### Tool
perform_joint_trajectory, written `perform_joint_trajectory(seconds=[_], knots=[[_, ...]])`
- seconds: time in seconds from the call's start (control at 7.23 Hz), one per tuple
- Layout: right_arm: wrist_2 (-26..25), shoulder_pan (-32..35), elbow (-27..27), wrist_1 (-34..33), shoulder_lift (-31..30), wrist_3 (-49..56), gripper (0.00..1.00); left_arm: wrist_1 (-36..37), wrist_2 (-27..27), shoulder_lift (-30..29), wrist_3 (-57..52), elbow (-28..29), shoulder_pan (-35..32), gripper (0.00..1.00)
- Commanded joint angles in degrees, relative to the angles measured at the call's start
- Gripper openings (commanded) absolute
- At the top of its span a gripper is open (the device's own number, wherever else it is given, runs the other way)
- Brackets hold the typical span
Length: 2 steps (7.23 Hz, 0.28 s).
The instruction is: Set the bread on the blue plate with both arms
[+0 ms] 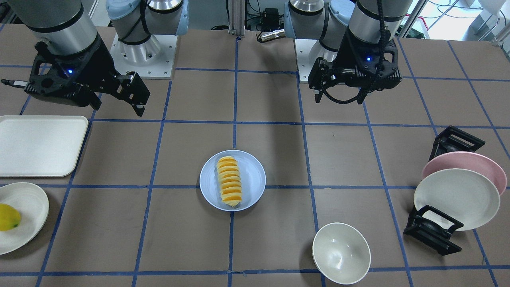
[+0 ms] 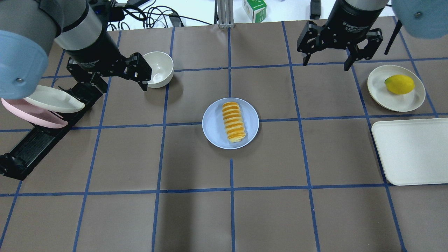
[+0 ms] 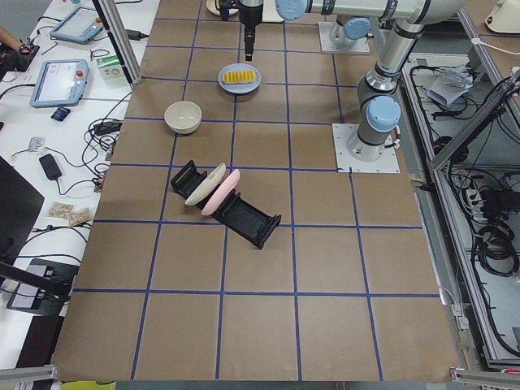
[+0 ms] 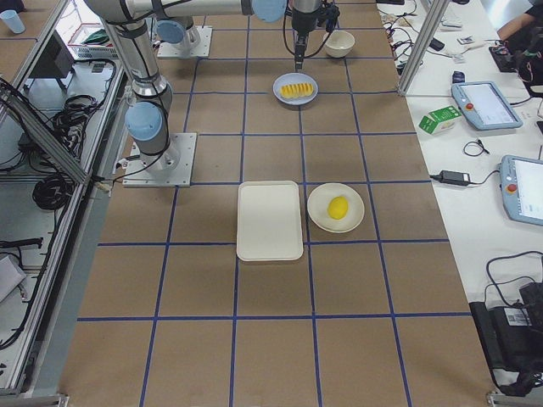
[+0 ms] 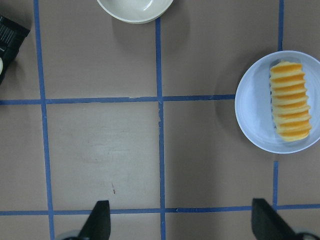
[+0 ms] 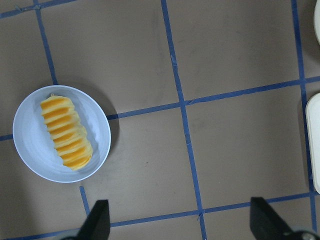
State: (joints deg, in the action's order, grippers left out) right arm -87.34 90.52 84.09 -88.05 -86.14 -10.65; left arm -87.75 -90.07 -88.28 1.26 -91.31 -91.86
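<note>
1. Since the bread [image 2: 233, 121] lies lengthwise inside the blue plate [image 2: 214, 134] at the centre of the table [image 2: 140, 217], the overhead view suggests the placing is done. The left gripper [image 2: 120, 82] and right gripper [image 2: 326, 64] hang raised to either side, jaws spread and empty, probably kept clear so nothing disturbs the bread.
2. Front-facing view: both grippers sit on the robot's side of the table, well apart from the plate. A white bowl [image 1: 341, 253] rests nearer the camera.
3. Side views: the bread on its plate looks small and far. Jaw states cannot be told here.
4. Wrist views: each camera looks down between wide-set fingertips [image 5: 100, 222], with the plate off to one side.
</note>
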Motion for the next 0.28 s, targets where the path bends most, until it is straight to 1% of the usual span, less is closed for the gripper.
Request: perform_joint_trajectory(seconds=[0.0,0.14], knots=[[-0.37,0.10,0.46,0.25,-0.34,0.10,1.00,-0.05,-0.46,0.47,-0.03,0.00,0.01,1.00],[-0.46,0.10,0.72,0.25,-0.34,0.01,1.00,-0.05,-0.54,0.56,-0.03,-0.18,0.01,1.00]])
